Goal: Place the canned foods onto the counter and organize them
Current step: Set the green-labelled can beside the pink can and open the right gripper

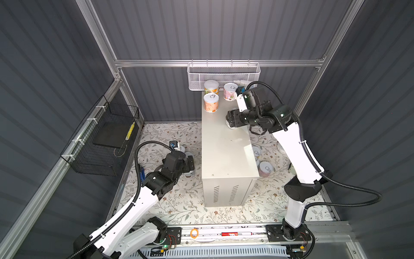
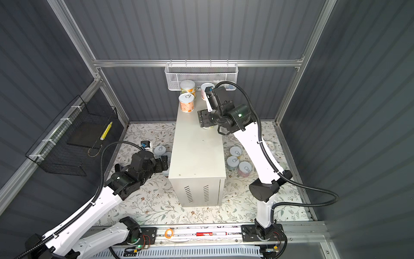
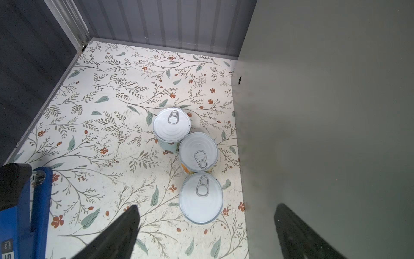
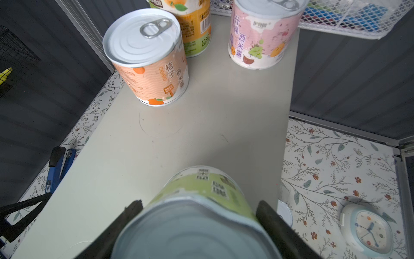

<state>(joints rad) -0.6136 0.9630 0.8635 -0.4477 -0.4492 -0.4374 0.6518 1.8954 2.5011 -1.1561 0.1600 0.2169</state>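
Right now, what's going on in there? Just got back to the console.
The right gripper holds a green can over the counter, short of the three cans standing at its far end. The left gripper hangs open above a row of cans on the floral mat beside the counter, touching none. On the counter's other side, more cans wait on the mat.
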